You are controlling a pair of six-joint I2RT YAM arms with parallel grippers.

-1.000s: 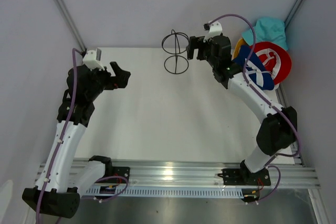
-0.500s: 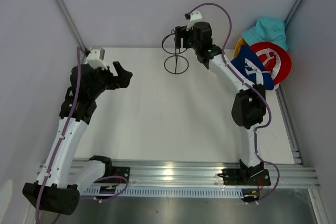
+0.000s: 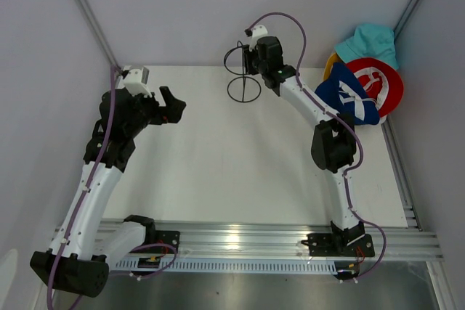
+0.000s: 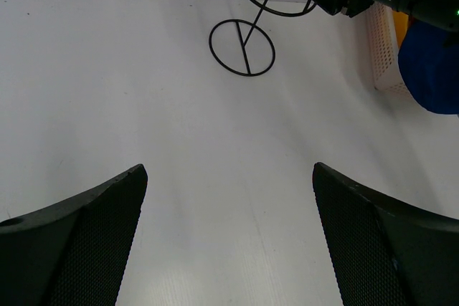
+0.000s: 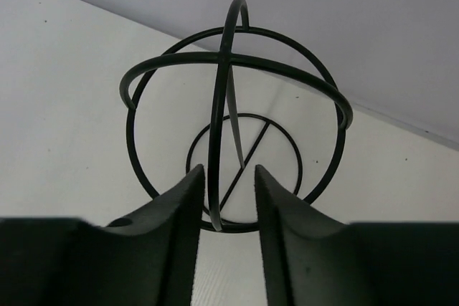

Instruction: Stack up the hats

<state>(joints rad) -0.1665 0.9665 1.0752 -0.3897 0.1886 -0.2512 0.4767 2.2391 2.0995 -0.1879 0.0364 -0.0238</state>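
Observation:
Several hats are piled at the back right: a navy hat in front, a red one behind it, a teal one at the top and a sliver of yellow. The navy hat also shows in the left wrist view. My right gripper is at the black wire frame, far from the hats. Its jaws are narrowed with the frame's upright hoop between them, and a gap still shows beside the wire. My left gripper hangs wide open and empty over the left of the table.
A white lattice basket stands beside the navy hat at the right. The wire frame rests on its round base near the back wall. Metal posts run up both back corners, and a rail crosses the near edge.
My right arm has swung left from the hat pile to the wire frame, and its jaws have narrowed around the upright hoop. The left arm has barely moved.

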